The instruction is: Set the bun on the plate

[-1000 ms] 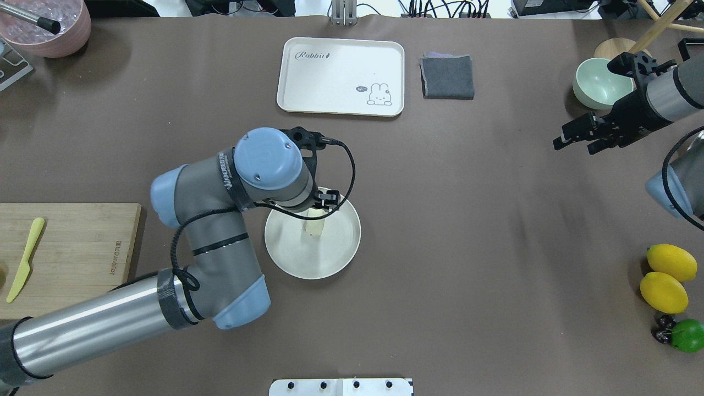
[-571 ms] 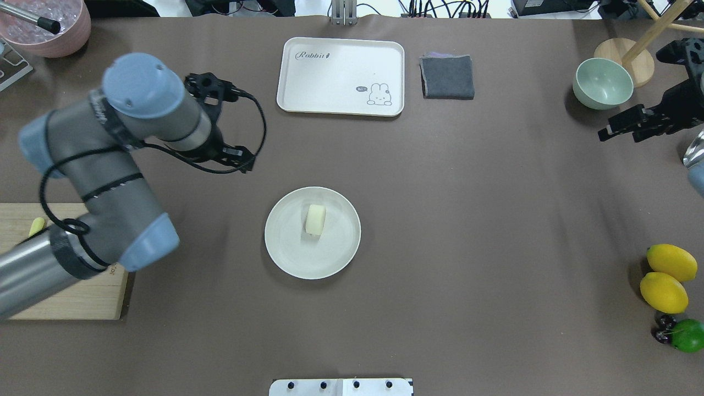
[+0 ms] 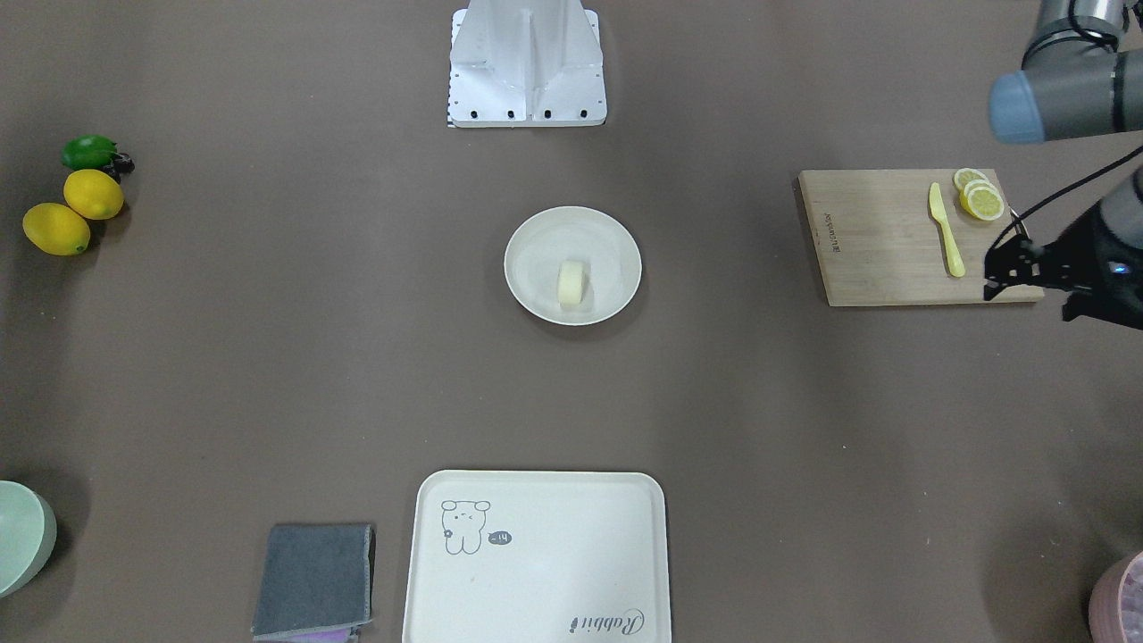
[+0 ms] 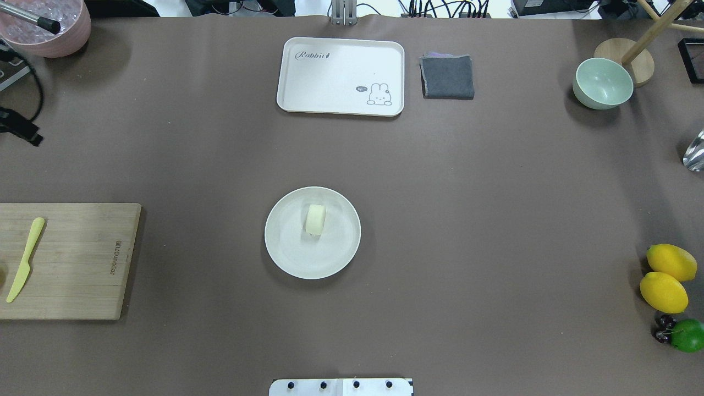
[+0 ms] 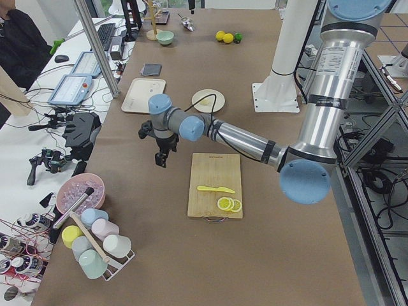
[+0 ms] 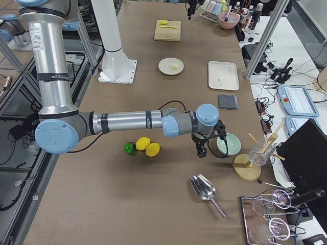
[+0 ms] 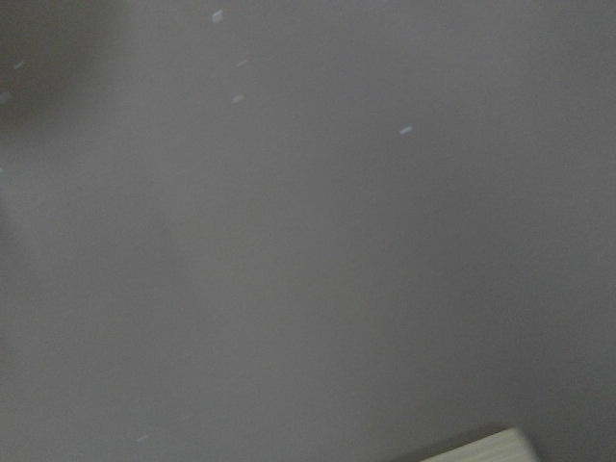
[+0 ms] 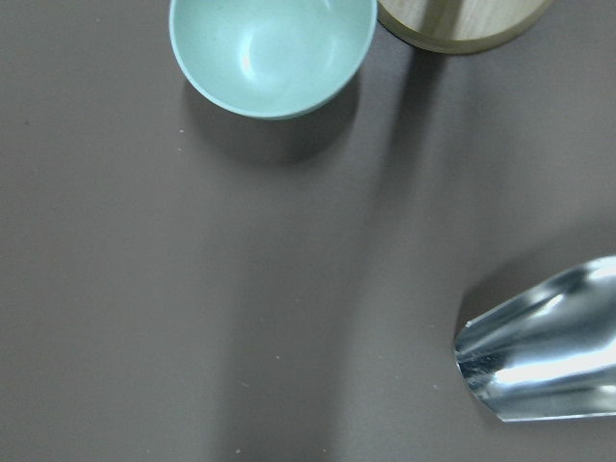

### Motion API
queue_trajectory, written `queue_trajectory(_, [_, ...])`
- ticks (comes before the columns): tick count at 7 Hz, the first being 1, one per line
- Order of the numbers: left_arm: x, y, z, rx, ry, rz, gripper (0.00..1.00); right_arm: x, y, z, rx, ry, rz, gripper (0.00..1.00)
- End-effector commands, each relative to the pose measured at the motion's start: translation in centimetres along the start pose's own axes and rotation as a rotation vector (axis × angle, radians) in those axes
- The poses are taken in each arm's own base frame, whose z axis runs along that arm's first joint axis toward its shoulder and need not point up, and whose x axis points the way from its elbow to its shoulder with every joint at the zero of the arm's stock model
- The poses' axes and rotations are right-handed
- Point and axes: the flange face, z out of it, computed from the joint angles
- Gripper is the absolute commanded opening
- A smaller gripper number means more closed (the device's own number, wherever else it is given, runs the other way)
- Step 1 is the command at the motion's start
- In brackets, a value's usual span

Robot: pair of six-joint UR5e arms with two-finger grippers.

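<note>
Bun [image 4: 315, 219] lies near the middle of the plate [image 4: 291, 258], untouched, so placing looks finished and no further move seems needed; left gripper [image 5: 159, 160] and right gripper [image 6: 200, 152] hang well apart from it, their jaws spread wide open.

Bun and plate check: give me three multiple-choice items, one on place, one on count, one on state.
1. The bun lies: A on the plate; B on the tray; C on the cutting board.
2. Whole lemons beside the lime: A one; B two; C three.
3. The bun is: A gripped by the left pincer; B gripped by the right pincer; C loose, ungripped.
Answers: A, it sits inside the rim; B, two yellow ones lie side by side; C, nothing but the plate touches it.
</note>
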Motion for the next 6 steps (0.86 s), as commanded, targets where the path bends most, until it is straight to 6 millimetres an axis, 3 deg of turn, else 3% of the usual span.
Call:
queue_trajectory(1, [-9.6,4.2,-1.5,0.009,0.018,-0.144,0.98,1.7,1.3,-0.6,-0.006,0.008,0.019,1.0])
queue_trajectory(3, [-10.8,6.1,-0.7,-0.015,0.037,-0.111,0.98,2.0,1.4,-0.5,-0.012,0.039,0.02,1.0])
queue_trajectory(6, [-10.7,6.2,-0.6,-0.027,0.038,-0.123,0.98,2.1,1.6,-0.4,-0.01,0.045,0.024,1.0])
